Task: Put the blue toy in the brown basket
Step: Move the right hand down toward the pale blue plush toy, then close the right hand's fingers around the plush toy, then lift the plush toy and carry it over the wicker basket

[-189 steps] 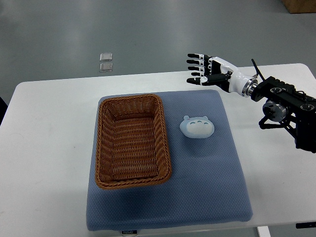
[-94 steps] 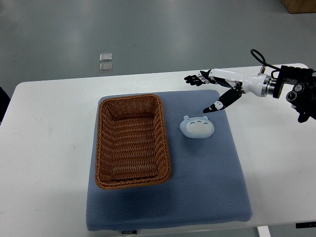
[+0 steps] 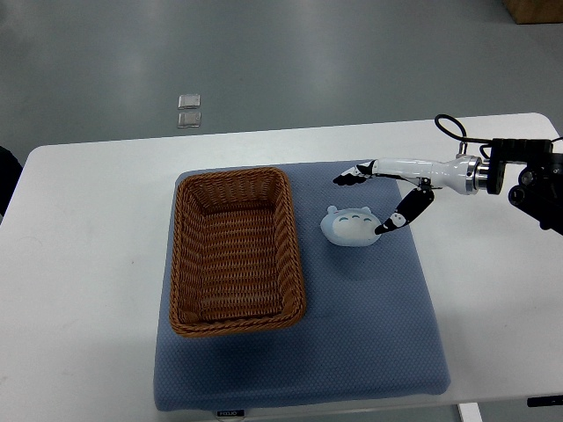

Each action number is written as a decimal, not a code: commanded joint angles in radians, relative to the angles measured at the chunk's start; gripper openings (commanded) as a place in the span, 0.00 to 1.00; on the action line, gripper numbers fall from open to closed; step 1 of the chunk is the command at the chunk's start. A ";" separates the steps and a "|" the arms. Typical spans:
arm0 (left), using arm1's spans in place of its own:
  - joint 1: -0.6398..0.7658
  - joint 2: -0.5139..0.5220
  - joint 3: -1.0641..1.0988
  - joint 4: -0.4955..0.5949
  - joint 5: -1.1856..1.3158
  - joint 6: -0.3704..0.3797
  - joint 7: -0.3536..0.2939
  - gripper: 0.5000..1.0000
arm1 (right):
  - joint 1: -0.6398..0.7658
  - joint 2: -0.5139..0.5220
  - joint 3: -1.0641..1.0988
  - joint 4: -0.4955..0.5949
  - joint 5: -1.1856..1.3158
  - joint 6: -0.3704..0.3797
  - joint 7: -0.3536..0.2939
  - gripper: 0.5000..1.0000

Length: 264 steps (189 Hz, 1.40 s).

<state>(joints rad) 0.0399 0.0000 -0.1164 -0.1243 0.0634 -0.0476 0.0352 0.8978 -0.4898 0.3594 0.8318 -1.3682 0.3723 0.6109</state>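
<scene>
Blue mat [image 3: 369, 343] nearest, then the brown wicker basket [image 3: 235, 252] with nothing in it, and just beside it the blue toy [image 3: 351, 225], where the right hand [image 3: 380, 195] has dropped lower, open, its thumb maybe touching the toy, so a grab looks close.

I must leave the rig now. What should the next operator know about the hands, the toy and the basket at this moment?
Right hand: open, fingers spread over the blue toy, thumb at its right side, holding nothing.
Left hand: not in view.
Blue toy lies on the blue mat, to the right of the brown basket.
Done: reach only.
Left: grasp the toy, lift it, put it in the basket.
</scene>
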 commanded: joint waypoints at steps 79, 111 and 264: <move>0.000 0.000 0.001 0.000 0.001 0.000 0.000 1.00 | -0.066 0.074 -0.003 -0.022 0.012 -0.102 -0.022 0.74; 0.000 0.000 0.001 0.000 0.001 0.000 0.000 1.00 | -0.080 0.074 -0.007 -0.026 0.009 -0.108 -0.020 0.59; 0.000 0.000 0.000 0.000 0.000 0.000 0.000 1.00 | -0.037 0.089 0.018 -0.074 0.018 -0.110 -0.010 0.00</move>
<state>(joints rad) 0.0398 0.0000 -0.1161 -0.1243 0.0633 -0.0475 0.0352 0.8387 -0.3977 0.3703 0.7572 -1.3544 0.2610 0.5986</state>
